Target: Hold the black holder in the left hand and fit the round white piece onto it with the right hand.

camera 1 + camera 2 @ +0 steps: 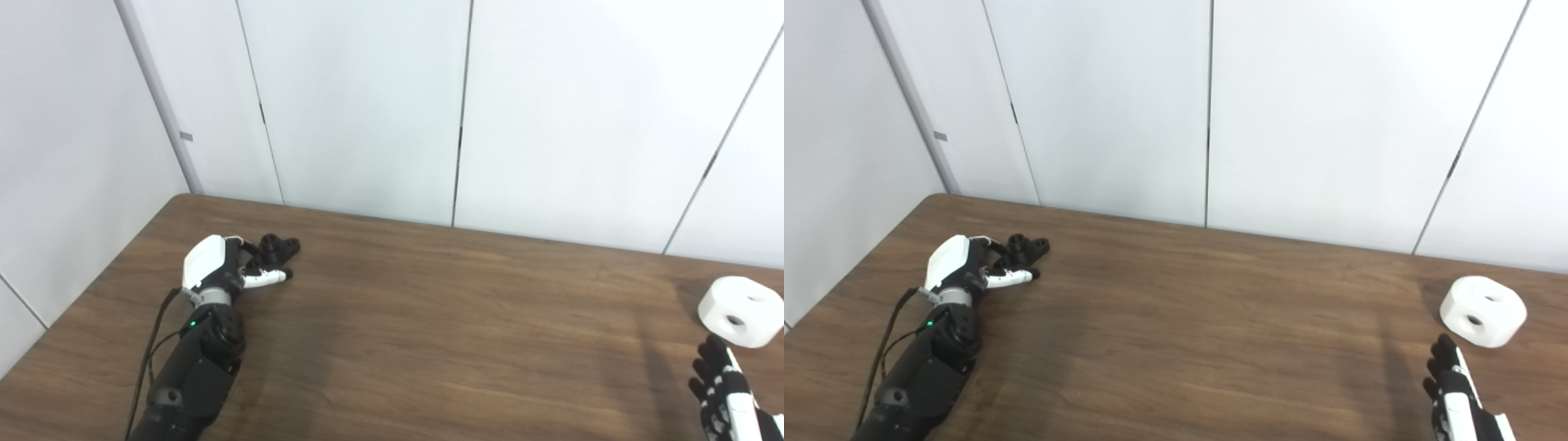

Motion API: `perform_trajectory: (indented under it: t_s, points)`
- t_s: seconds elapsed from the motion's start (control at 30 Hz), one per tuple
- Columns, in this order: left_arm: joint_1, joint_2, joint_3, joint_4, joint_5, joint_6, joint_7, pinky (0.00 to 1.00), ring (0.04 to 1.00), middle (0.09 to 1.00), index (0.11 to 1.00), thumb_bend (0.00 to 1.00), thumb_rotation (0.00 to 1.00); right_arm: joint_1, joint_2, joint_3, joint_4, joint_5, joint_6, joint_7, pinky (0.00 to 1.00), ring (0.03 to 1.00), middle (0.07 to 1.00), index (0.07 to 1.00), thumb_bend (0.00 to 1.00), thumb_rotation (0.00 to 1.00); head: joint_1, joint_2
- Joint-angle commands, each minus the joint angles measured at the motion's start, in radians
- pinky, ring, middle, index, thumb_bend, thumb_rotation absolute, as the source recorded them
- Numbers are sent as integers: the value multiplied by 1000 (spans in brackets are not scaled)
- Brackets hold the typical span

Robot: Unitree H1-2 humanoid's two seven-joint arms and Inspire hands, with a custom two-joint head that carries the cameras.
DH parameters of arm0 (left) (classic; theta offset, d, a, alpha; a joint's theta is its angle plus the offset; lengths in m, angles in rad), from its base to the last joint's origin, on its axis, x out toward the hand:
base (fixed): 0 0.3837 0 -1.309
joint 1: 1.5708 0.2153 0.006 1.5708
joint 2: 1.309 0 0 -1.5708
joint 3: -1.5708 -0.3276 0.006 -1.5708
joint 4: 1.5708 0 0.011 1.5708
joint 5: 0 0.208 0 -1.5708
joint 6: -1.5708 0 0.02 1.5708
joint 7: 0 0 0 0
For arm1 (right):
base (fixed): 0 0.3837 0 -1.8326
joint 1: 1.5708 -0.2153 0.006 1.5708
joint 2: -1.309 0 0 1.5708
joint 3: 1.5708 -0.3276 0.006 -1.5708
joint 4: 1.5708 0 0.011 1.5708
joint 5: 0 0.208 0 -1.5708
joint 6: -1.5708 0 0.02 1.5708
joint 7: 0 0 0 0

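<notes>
A wide brown wooden surface (429, 318) filled the lower half of both views, backed by pale wall panels (367, 104). The task looked barely begun: the two pieces lay well apart at opposite ends of the surface, and neither had been lifted. The left hand (229, 266) rested at the far left, its fingers curled towards the black holder (278, 247), which sat on the surface just beyond its fingertips, touching or nearly so; whether the hand had truly closed on the holder could not be told. The right hand (1454, 383) came in at the lower right corner with fingers spread and holding nothing. The round white piece (1483, 310), a thick disc with holes in its top and side, lay just ahead of that hand, close but apart from it. Still left, by this reading: securing and raising the holder, grasping the white piece, bringing both together and fitting them.
</notes>
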Motion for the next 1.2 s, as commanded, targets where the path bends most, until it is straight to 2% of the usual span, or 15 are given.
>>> perform_trajectory:
  t_s: [0.0,0.1,0.13,0.23,0.4,0.77,1.17]
  points:
    - [-41,29,5,12,-3,-29,25,1000,957,849,502,553,72,-16,1,-3,-38,0,-23,-4,1000,1000,1000,1000,434,966,0,1]
    - [-46,28,5,36,-11,-68,50,993,931,819,486,527,56,-17,2,-6,-34,11,-28,-2,1000,1000,1000,1000,430,961,0,1]
    - [-48,28,5,46,-14,-81,57,957,915,804,485,524,51,-18,3,-5,-34,9,-26,-3,1000,1000,1000,1000,439,956,0,0]
    - [-53,27,1,64,-17,-95,71,871,904,787,484,521,46,-19,6,-1,-36,3,-21,-6,1000,1000,1000,1000,428,959,-1,-2]
    - [-56,26,-6,85,-20,-109,78,822,898,787,484,520,44,-21,8,1,-37,-6,-22,-7,1000,1000,1000,1000,416,980,-4,-4]
    - [-43,29,-28,67,-18,-117,71,834,886,782,485,520,43,-23,10,1,-42,-8,-16,-7,1000,1000,1000,1000,443,1000,-16,0]
    - [-1,19,-46,-52,-33,-97,-17,839,895,785,485,520,44,-24,21,8,-43,-28,-12,-10,1000,1000,1000,1000,450,994,-26,5]
